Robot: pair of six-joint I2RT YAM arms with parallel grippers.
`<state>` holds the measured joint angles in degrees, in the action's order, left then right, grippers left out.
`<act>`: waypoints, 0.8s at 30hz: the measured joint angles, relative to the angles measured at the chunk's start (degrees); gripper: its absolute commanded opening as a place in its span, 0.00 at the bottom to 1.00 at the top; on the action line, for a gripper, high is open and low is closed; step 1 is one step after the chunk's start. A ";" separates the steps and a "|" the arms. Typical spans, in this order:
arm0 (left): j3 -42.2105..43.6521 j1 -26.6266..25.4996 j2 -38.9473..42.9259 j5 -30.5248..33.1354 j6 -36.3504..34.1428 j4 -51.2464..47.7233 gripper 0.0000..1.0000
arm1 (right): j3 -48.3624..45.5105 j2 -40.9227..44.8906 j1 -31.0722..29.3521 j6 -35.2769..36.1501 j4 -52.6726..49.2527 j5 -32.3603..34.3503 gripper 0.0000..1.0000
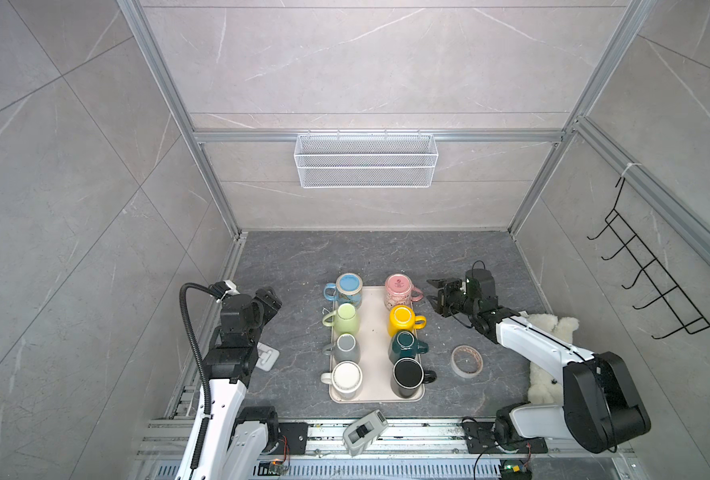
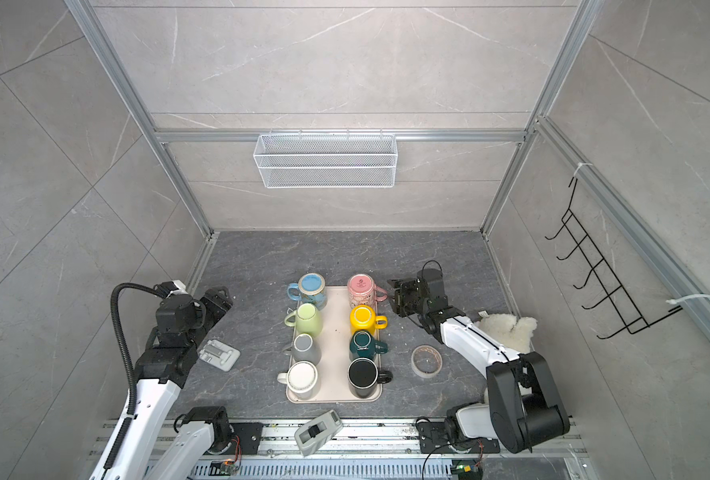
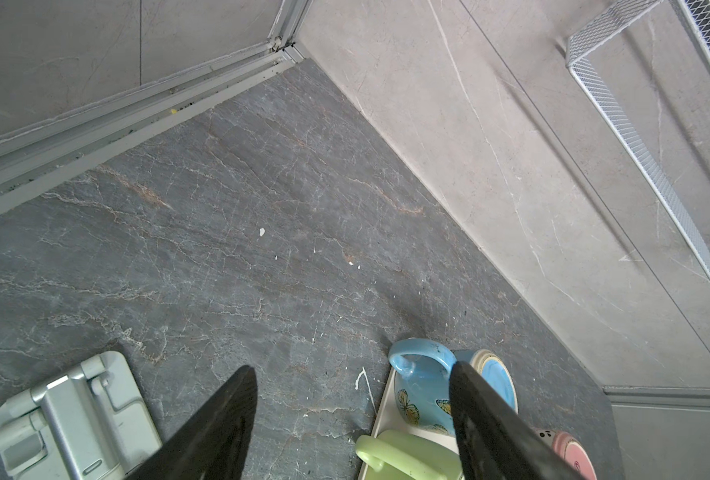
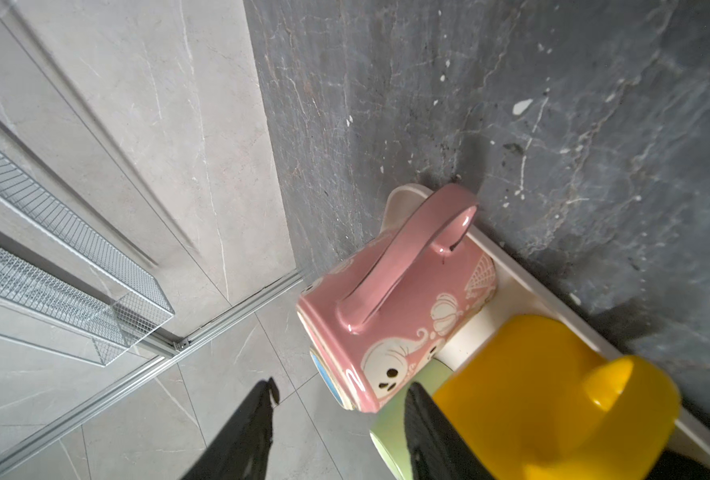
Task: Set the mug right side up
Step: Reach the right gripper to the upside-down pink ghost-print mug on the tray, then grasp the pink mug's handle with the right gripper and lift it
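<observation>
Bright, soft, even light from above, short soft shadows beside the mugs on the bench [image 1: 287,266], walls bend at the edges, fingers [image 3: 216,424] dark and blurry close up, yellow mug [image 4: 553,399] fuzzy

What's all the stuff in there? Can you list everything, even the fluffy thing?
Tray: one, cream, middle of the table.
Mugs: eight on the tray, two rows of four. Left row, far to near: blue mug, light green mug, grey mug, white mug. Right row: pink mug, yellow mug, dark green mug, black mug.
Tape roll: one, brownish, right of the tray.
Fluffy toy: one, white, under the right arm.
Plastic stand: one, pale grey-green, left of the tray.
Grey gadget: one, on the front rail.
Wire basket: one, white, back wall.
Hook rack: one, black, right wall.
Left claw: open, holding nothing.
Right claw: open, beside the pink mug.
</observation>
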<state>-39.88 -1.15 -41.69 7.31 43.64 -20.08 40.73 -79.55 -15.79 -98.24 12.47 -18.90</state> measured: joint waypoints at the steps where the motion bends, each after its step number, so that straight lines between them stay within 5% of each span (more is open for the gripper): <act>1: 0.00 0.00 -0.04 0.02 0.11 -0.17 0.75 | -0.09 -0.72 -0.28 -1.16 1.01 0.04 0.54; 24: -0.90 0.00 -1.44 0.48 0.13 -0.79 0.75 | -0.59 -14.14 -1.88 -10.27 11.87 2.19 0.51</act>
<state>-40.77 -1.15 -43.13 7.79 43.77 -20.86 40.14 -93.69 -17.67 -108.51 24.34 -16.71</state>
